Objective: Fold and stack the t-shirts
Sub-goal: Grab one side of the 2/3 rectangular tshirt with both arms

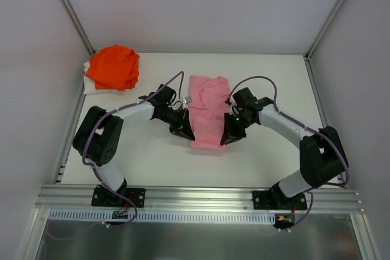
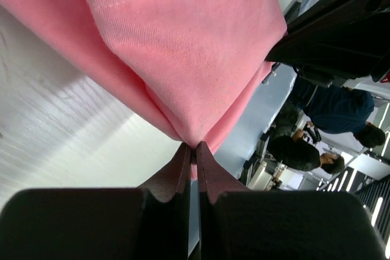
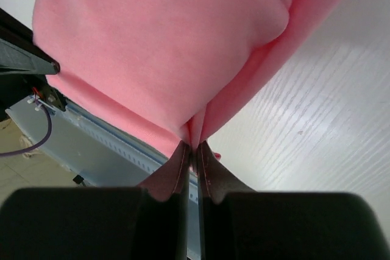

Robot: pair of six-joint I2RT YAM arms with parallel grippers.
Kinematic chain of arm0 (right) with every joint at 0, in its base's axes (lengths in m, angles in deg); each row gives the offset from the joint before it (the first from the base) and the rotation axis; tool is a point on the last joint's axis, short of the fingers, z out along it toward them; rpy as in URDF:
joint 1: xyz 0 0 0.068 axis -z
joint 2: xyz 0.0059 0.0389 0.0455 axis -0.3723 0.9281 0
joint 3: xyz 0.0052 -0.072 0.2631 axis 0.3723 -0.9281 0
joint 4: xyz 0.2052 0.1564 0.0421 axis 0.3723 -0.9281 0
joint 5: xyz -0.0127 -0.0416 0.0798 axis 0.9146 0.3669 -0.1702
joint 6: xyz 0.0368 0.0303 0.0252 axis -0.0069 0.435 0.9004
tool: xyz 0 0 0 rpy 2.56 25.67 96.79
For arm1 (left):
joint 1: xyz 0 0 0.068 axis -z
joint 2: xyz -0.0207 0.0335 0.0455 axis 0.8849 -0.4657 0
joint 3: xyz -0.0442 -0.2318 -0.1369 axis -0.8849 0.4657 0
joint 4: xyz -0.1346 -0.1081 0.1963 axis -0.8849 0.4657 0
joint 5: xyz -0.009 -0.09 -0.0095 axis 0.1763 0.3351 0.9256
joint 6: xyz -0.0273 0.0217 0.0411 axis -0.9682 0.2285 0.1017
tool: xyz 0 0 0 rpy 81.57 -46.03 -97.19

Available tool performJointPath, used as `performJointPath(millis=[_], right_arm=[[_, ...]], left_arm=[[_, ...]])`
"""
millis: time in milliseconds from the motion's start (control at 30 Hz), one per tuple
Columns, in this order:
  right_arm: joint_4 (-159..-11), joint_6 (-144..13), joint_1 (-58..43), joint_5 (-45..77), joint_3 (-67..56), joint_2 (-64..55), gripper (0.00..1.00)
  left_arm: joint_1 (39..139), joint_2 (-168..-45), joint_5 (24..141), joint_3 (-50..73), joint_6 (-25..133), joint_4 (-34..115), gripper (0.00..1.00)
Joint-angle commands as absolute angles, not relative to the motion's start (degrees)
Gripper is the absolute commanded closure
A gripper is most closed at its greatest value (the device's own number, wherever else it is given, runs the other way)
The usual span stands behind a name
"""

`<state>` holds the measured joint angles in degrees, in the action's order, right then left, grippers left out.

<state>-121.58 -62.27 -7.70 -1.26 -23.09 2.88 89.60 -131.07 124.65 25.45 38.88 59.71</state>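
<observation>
My left claw [image 2: 195, 145] and right claw [image 3: 194, 145] each clamp a near corner of the soft pink cloth t-shirt [image 1: 207, 105]. Its length runs away beyond them.

Matt knit cloth, pink t-shirt [image 2: 183, 41] (stitched hem)

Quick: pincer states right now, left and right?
Left pincer: closed, pinching the pink t-shirt.
Right pincer: closed, pinching the same pink t-shirt.
</observation>
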Motion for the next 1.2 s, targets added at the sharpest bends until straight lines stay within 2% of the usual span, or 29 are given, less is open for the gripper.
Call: performJointPath(millis=[0, 233, 567, 933, 1167], right_arm=[[-128.5, -64.5, -7.7, -1.0, -24.7, -1.1, 1.00], [-132.7, -64.6, -7.8, -2.5, -28.0, -6.9, 1.00], [-137.2, -65.1, -7.7, -2.3, -24.8, -10.0, 1.00], [-138.8, -68.4, -6.4, -2.5, -9.9, 0.5, 1.00], [-140.8, -70.9, -1.4, -2.7, -0.9, 8.4, 0.99]], left_arm=[[89.4, -127.6, 124.8, 27.0, 40.6, 64.1, 1.00], [89.4, -122.4, 124.8, 28.4, 39.6, 66.8, 1.00], [89.4, -119.9, 124.2, 26.0, 39.6, 70.9, 1.00], [89.3, -129.8, 125.8, 8.0, 39.7, 75.6, 1.00], [88.2, -137.8, 127.7, -4.6, 39.7, 80.3, 1.00]])
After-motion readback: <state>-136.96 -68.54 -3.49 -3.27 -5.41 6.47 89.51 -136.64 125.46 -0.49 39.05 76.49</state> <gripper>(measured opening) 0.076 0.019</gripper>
